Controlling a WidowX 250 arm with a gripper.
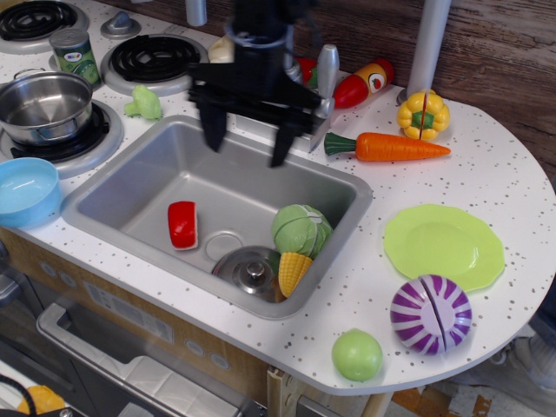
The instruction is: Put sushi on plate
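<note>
I see the gripper (247, 148) hanging above the back part of the sink (139, 169), its two black fingers spread wide apart and pointing down, with nothing between them. The sushi (182, 224) lies on the sink floor toward the left, red top showing, clear of the fingers and below them. Just beside it, nearer the front wall of the sink, I can make out the drain ring (223, 246) and a metal lid (252, 271). A cabbage (301, 229) sits in the sink's right front corner with a corn cob (292, 271) leaning against it.

The plate (444, 246) rests on the counter (521, 182) to the right of the sink, near the right edge, bare on top. In front of it, toward the counter's front right corner, I see a purple ball (430, 314) and a small green ball (357, 354). Behind the plate, a carrot (387, 147) lies on the counter. A light blue bowl (26, 189) sits at the left edge, with a pot (43, 106) on the burner behind it.
</note>
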